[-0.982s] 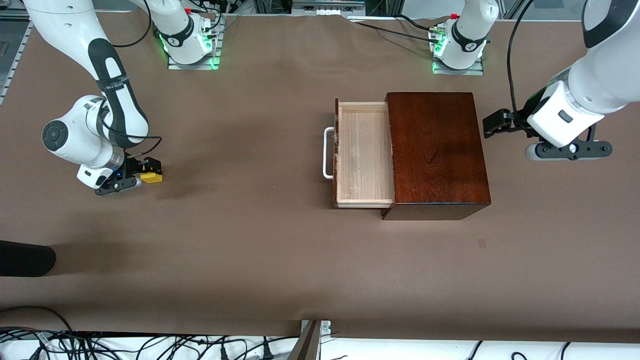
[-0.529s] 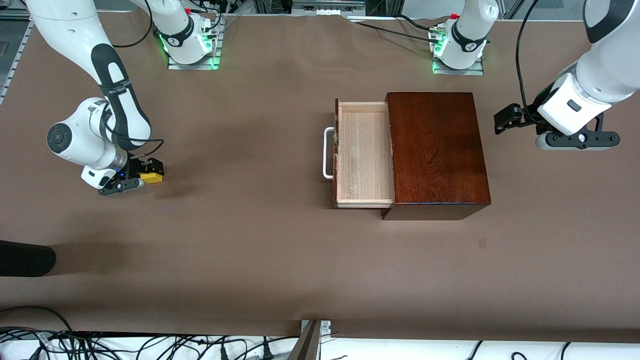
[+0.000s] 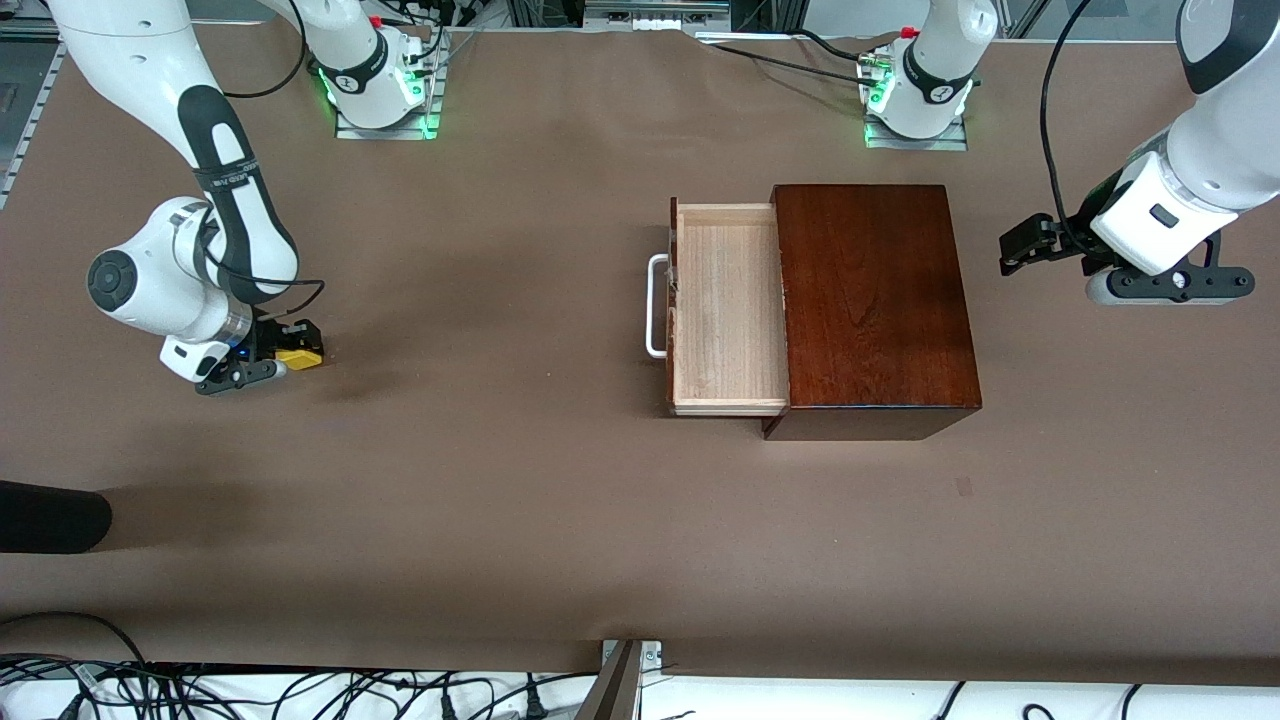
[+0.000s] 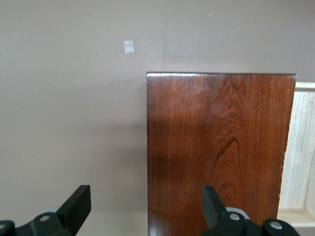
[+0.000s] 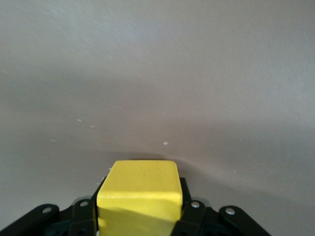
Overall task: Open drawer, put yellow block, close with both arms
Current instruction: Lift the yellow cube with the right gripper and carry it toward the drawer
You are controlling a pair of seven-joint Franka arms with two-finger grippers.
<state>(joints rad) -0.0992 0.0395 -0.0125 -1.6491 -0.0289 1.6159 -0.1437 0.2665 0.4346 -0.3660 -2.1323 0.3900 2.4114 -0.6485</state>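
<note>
Since a second ago the right gripper has closed on the yellow block, pinching it low at the right arm's end of the table; the drawer stands pulled out, tray bare; the left gripper, fingers spread, has drifted farther from the box.

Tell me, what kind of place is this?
Likely a robotics lab test bench: a brown-covered table, loose cables along its edge, and a right claw shut on a yellow block near an open drawer.
</note>
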